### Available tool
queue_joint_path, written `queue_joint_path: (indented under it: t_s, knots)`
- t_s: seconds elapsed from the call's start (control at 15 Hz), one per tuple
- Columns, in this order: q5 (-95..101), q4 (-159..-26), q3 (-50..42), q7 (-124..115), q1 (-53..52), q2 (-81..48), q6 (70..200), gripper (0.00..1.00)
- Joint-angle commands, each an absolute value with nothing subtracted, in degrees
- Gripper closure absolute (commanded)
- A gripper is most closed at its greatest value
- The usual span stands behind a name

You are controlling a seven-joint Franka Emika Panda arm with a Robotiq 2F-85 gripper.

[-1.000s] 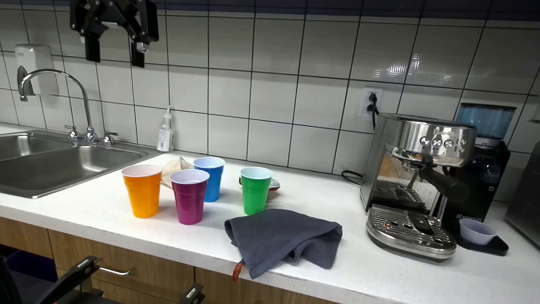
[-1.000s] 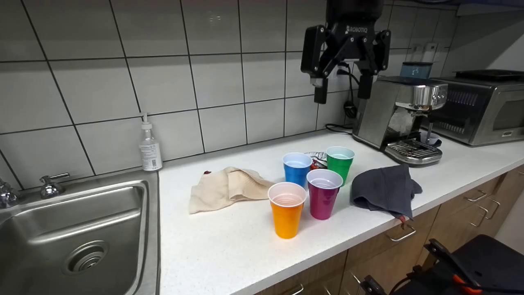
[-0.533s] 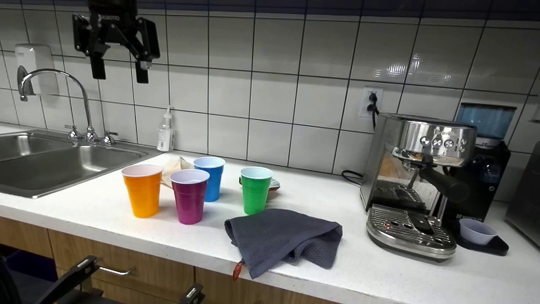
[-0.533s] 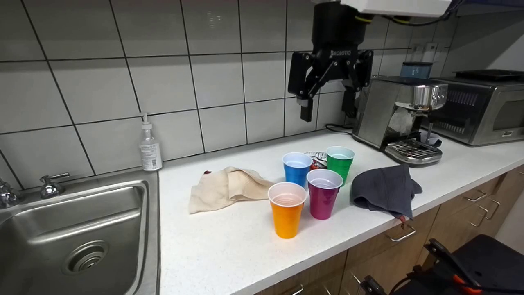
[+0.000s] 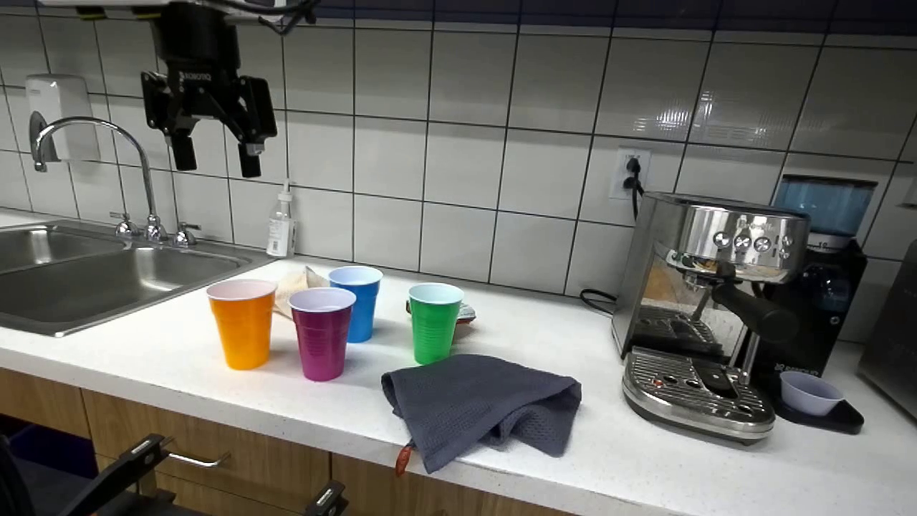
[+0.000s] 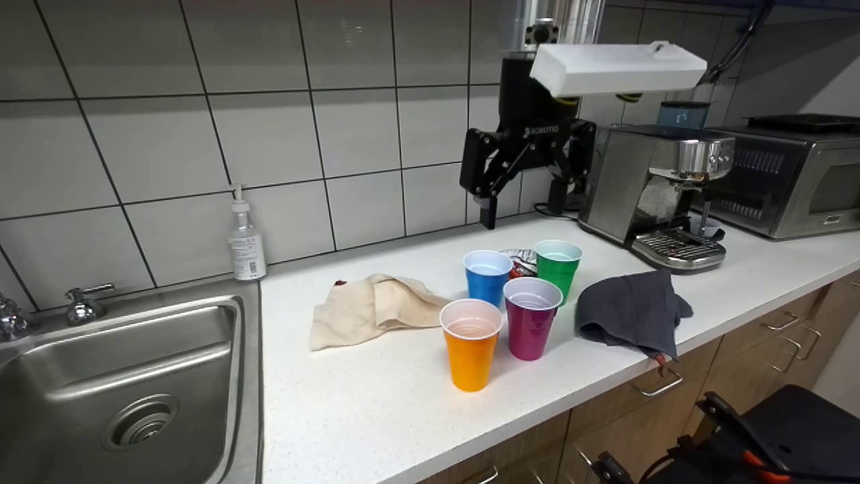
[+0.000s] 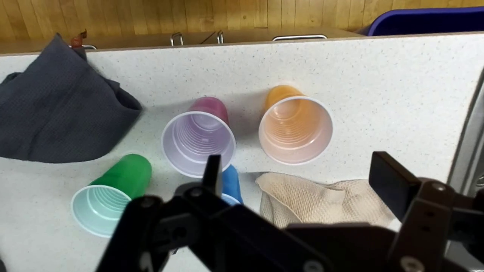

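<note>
"One orange cup (image 5: 242,333), one purple cup (image 5: 324,342), one blue cup (image 5: 364,312) and one green cup (image 5: 433,333) stand upright on the counter (image 5: 551,330) below the jaws."

"And the jaws themselves?"

"Released, spread wide, with a beige cloth (image 6: 373,312) beneath."

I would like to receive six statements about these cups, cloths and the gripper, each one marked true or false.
1. The orange cup, the purple cup, the blue cup and the green cup stand upright on the counter. True.
2. The green cup is stacked inside the purple cup. False: these two stand apart.
3. The gripper is open and holds nothing. True.
4. The dark grey cloth lies nearer to the coffee machine than the beige cloth does. True.
5. The orange cup is the one nearest to the coffee machine. False: the green cup is.
6. The gripper touches the blue cup. False: it hangs above, apart from that cup.
</note>
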State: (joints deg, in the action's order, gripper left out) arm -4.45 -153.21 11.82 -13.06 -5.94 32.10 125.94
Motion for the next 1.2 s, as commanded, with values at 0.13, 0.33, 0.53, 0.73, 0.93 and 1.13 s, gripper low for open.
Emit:
queue_joint_path:
  t_s: [0.13,0.33,0.53,0.73,0.93,1.13]
  knots:
    - [-3.4,-155.0,14.1,-19.4,-5.5,28.0,133.3,0.0]
    - [-3.0,-155.2,14.9,-22.4,-5.2,24.8,136.3,0.0]
    - [-2.9,-155.1,15.6,-25.5,-5.0,21.7,138.9,0.0]
    - [-2.2,-154.8,15.9,-29.0,-4.6,18.4,141.1,0.0]
    - [-0.3,-154.7,15.9,-32.2,-4.0,15.6,143.3,0.0]
    - [1.6,-154.6,15.7,-35.1,-3.7,13.0,144.8,0.0]
